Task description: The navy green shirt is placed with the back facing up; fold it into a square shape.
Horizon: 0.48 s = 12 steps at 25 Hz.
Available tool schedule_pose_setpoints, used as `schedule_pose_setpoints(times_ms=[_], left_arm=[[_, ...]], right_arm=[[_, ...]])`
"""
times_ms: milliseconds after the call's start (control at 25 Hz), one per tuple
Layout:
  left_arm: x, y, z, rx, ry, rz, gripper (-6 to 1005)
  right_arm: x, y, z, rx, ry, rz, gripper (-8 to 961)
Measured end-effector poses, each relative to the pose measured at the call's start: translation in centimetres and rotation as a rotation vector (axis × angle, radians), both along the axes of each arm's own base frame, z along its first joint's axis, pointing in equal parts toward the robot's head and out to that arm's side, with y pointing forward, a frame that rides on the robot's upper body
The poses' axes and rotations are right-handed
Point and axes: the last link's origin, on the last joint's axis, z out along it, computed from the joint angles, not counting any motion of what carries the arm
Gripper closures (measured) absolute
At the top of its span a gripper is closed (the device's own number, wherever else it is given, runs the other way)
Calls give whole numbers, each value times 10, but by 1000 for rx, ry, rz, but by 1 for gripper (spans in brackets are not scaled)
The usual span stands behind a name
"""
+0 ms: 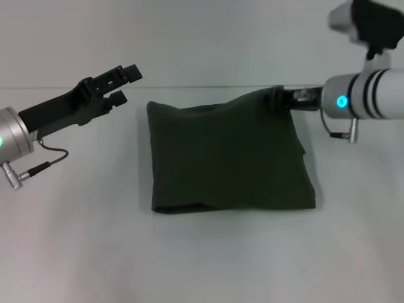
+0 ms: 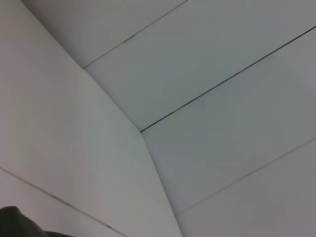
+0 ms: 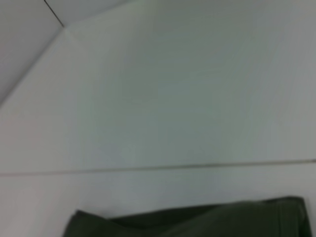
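The shirt (image 1: 227,154) lies at the centre of the head view on the white surface (image 1: 202,259), already folded into a near-square block, so the folding appears largely complete. The right gripper (image 1: 278,100) holds its upper-right corner with part-open jaws; releasing it appears to be what remains. The left gripper (image 1: 123,85) hovers at the upper left, jaws fully open and empty.
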Motion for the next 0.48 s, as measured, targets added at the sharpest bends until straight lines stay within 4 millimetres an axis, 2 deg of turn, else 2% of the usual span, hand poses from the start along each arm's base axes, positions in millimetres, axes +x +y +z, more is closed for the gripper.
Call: schedule_pose_setpoints(times_ms=[80,200,360,480], left_arm=[[-1,0,0,2,0,4,75],[-2,-1,-1,2,-2,8,75],[-2,-1,0,3,-3,9,75],[-2,0,0,5,-4,8,75]], right_arm=[[5,0,-12,9,-57,-11,580],[13,3,-15,42,-116,-33,581],[20,6,-2,62,-105,-69,583],[14,4,19,45,-24,-51,584]])
